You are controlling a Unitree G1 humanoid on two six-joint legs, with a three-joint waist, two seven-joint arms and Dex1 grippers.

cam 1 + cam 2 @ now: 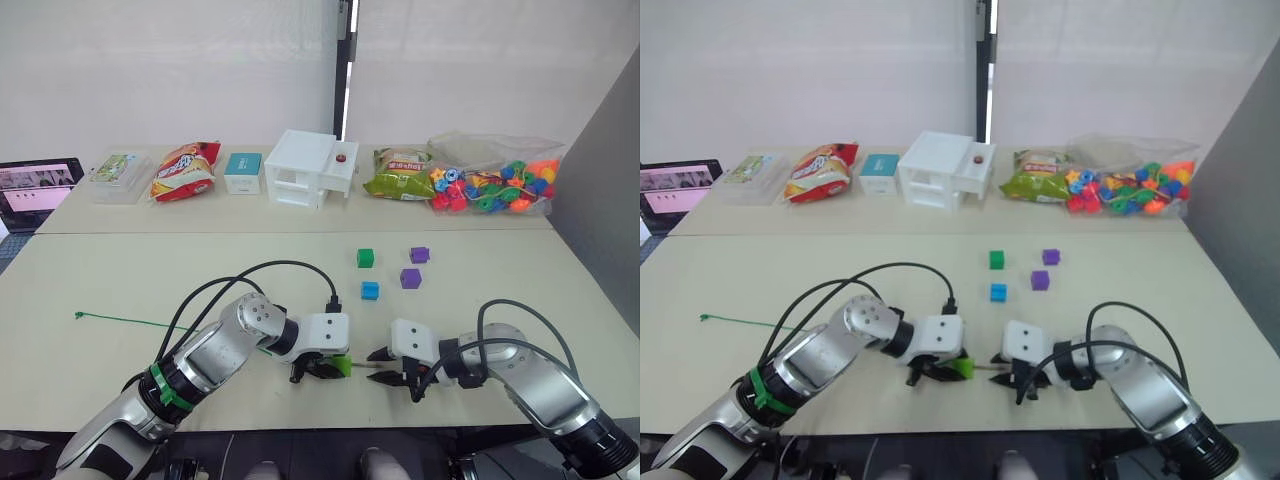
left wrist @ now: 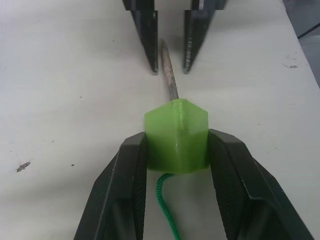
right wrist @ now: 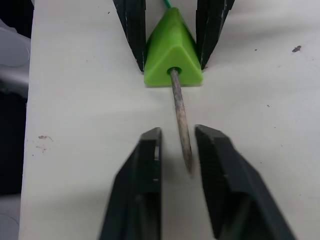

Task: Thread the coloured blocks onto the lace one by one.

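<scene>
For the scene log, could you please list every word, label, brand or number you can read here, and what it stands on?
None can be read.
Red snack bag: print too blurred.
Green snack bag: print too blurred.
Small teal and white box: label too small.
Clear box: label too small.
Laptop screen: content too blurred.

The smooth, slightly glossy lime green plastic block (image 2: 176, 135) contrasts with the braided green cord lace (image 2: 166, 205) behind it and its dull, roughened greyish tip (image 3: 181, 117).

Bare surface (image 1: 120, 280) wide open on the left, four loose blocks (image 1: 368, 290) well beyond both hands, snack packets (image 1: 185, 170) lining the far edge
</scene>
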